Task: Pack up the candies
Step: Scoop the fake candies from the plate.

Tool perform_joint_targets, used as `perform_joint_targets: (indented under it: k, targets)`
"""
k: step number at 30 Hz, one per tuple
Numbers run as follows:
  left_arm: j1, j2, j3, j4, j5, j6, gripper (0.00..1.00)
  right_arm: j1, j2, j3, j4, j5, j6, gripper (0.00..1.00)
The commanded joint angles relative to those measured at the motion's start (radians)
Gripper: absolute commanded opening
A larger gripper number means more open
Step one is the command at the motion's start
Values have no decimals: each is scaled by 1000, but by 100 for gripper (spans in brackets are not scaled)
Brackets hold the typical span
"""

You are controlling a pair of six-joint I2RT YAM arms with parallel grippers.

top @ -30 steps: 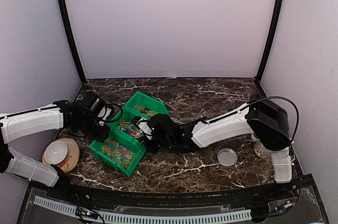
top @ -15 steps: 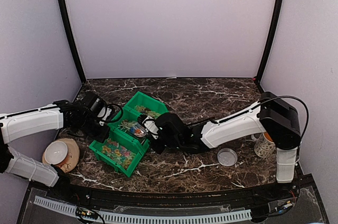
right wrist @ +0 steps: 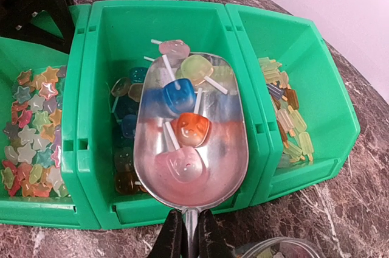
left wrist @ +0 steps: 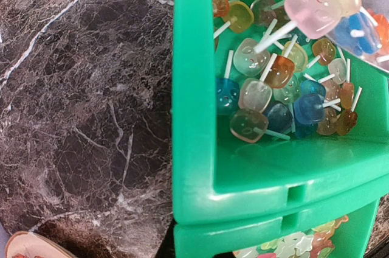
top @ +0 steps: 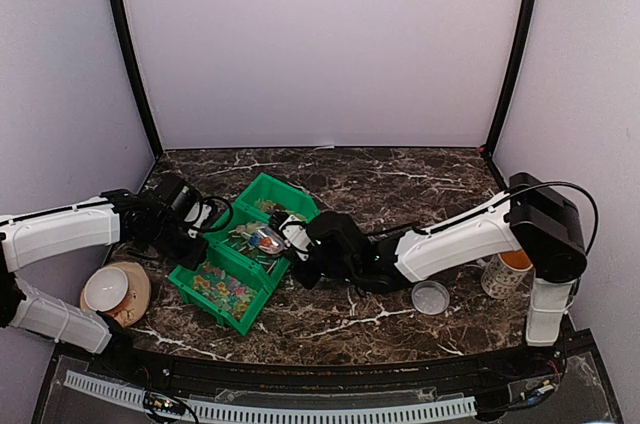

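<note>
Item: metal scoop point(right wrist: 234, 148), handle clamped between the right fingers point(right wrist: 175, 237). Load: candies point(right wrist: 180, 96), heaped, held over the middle bin point(right wrist: 84, 118) near the left edge of the table point(top: 400, 169). Left fingers point(top: 193, 228): beside the bin, spread not discernible. Risk: any tilt in transit could spill the candies.

I saw my right end effector point(right wrist: 189, 240) clamped on a metal scoop point(right wrist: 234, 142) by its handle. It held several lollipop candies point(right wrist: 179, 97) above the middle green bin point(right wrist: 152, 8).

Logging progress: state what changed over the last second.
The right tool, shut on the shiny metal scoop of coloured lollipop candies, drew slightly rightward with its arm, uncovering the white mug. Left arm, green plastic bins and clear round lid stayed put.
</note>
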Motion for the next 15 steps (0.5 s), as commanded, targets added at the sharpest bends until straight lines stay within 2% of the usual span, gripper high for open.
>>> perform_joint_targets:
  k: [1, 15]
  targets:
    - [3, -44, 22, 110, 8, -4, 0, -8, -69, -52, 97, 24, -4, 0]
    - [4, -40, 24, 112, 9, -4, 0, -17, -155, -185, 254, -25, 23, 0]
